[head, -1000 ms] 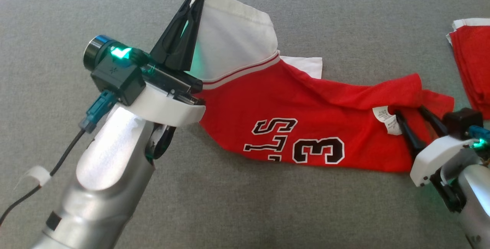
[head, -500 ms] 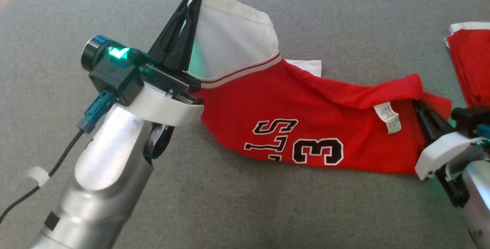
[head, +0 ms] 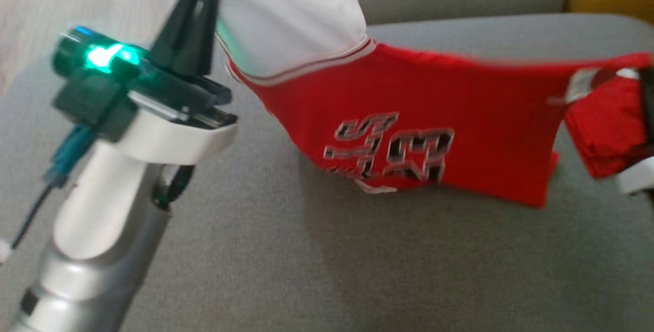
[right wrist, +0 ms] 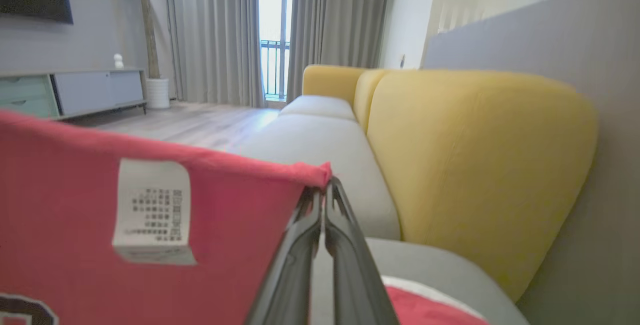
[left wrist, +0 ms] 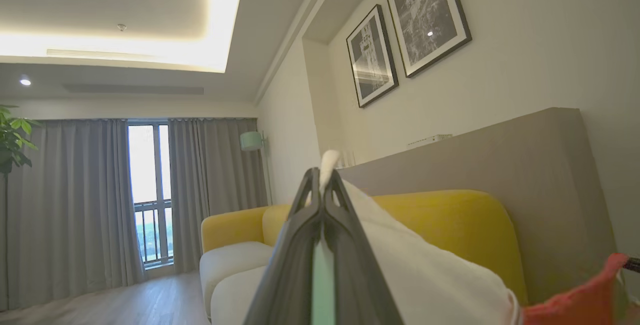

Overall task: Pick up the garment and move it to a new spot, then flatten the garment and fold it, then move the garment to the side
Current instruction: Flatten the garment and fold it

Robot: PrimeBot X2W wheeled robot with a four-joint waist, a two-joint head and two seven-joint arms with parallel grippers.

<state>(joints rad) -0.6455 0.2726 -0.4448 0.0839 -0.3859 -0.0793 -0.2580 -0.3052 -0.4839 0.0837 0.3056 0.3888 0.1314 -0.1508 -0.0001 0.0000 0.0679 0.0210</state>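
grey fabric cushion below, and over it the red-and-white jersey with black lettering is held stretched: white end clamped in the closed left gripper, red corner beside the white care label pinched by the closed right gripper.

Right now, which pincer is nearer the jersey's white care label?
Right. The right pincer clamps the red edge beside the care label; the left pincer clamps the white sleeve at the far end of the jersey.
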